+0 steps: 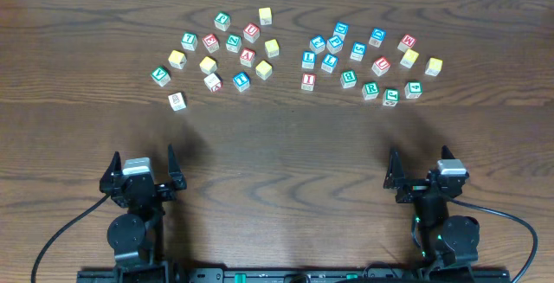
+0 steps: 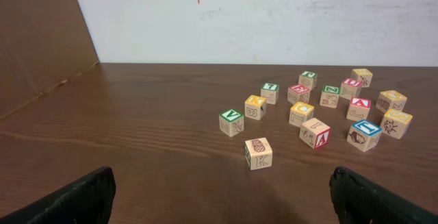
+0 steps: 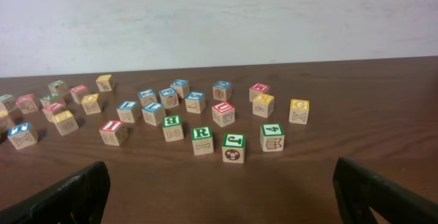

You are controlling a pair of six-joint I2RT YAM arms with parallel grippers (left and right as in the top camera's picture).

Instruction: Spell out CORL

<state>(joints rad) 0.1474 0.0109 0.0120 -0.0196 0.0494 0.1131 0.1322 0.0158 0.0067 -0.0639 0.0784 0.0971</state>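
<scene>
Many small wooden letter cubes lie in two clusters at the far half of the table. A green "R" cube [image 1: 370, 90] sits at the front of the right cluster and also shows in the right wrist view [image 3: 201, 140]. A blue "L" cube [image 1: 328, 62] lies behind it [image 3: 152, 112]. Several yellow-topped cubes are scattered about, such as two at the right [image 1: 409, 58] [image 1: 434, 66]; I cannot read their letters. My left gripper [image 1: 144, 160] [image 2: 222, 196] and right gripper [image 1: 420, 166] [image 3: 222, 190] are both open and empty, near the front edge, well short of the cubes.
A pale "K" cube [image 1: 177, 101] [image 2: 258, 153] stands alone in front of the left cluster, nearest my left gripper. A green "J" cube [image 1: 390, 97] [image 3: 233, 147] is nearest my right gripper. Bare wood lies between grippers and cubes. A white wall bounds the far edge.
</scene>
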